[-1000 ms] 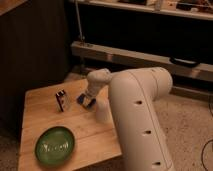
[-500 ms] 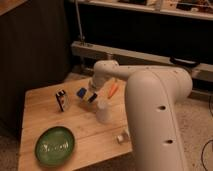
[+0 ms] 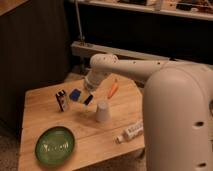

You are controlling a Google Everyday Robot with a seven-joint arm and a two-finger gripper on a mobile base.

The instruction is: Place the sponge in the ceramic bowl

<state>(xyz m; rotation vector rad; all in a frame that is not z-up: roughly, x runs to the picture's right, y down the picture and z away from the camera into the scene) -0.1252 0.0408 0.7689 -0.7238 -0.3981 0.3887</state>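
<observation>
The robot's two-finger pincer [image 3: 83,96] hangs at the end of the white arm, over the far middle of the pale wooden table [image 3: 35,120]. It is pressed together on the small, flat, deep-blue rectangular sponge [image 3: 75,94]. The sponge sticks out from the fingertips toward the left of the view and appears to be clear of the tabletop, though how high it rides cannot be judged.

The sponge looks slightly tilted and nearly square, so the direction of its long axis cannot be told.

The round, shallow, glossy green ceramic bowl [image 3: 55,146] sits well apart from the pincer, down and to the left in the view, near the table's front corner. Nothing is visible inside it but its pale markings. So the carry probably runs from the pincer diagonally toward that corner, and the release should come only once the sponge is over the bowl's inner face.

Just left of the pincer stands a small black-and-white box [image 3: 61,100]. Below and to its right stands an upturned white cup [image 3: 102,111]. Neither seems to lie on the direct line to the bowl, though the box is close to the sponge's outer edge.
</observation>
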